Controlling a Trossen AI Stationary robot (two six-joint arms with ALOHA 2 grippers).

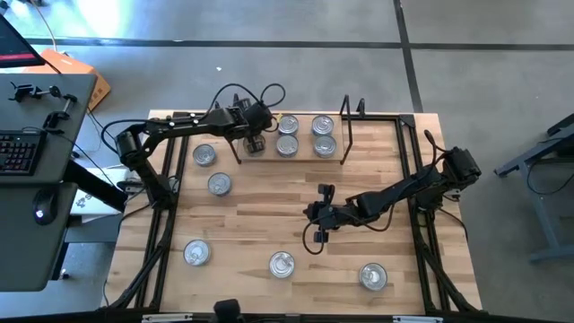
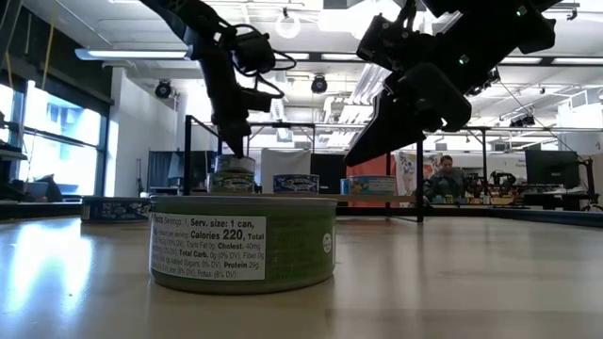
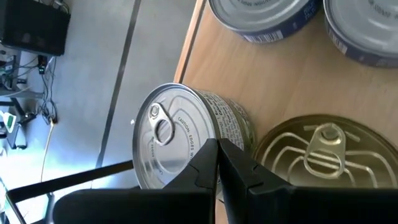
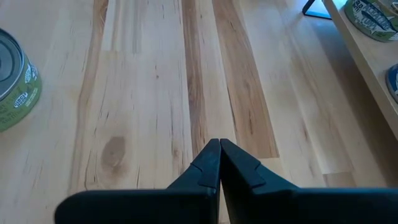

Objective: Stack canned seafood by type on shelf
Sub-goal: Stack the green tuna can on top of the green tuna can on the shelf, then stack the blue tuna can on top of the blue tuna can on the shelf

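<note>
Over the shelf's (image 1: 381,144) left end hangs the left gripper (image 1: 254,136). Its fingers (image 3: 205,163) are pressed tip to tip and hold nothing, right above a silver-lidded tin (image 3: 180,134) that stands at the shelf's edge. A gold-lidded tin (image 3: 323,155) sits just beside it, and two blue-labelled tins (image 3: 264,18) lie further along the board.

The right gripper (image 1: 316,215) waits off the shelf, over bare tabletop (image 1: 269,215) on the side away from the shelf's back rail. It is likewise closed and empty, as its wrist view shows.

The step in hand looks like settling the silver tin at the shelf's left end, either squaring it up or leaving it. A grasp seems unlikely with the fingers closed.

Next, I judge, a loose tin must be fetched. That calls for lifting clear of the shelf, spreading the fingers wide enough for a tin's rim, and matching its label to the right group.

From above I count five tins on the shelf: the one under the left gripper and four in a block (image 1: 305,135) towards the shelf's middle. Whether any hides another beneath it I cannot tell.

Five more tins stand off the shelf on the tabletop. Two are near the shelf's left end (image 1: 204,155) (image 1: 219,184). Three are well apart from it along the near edge.
</note>
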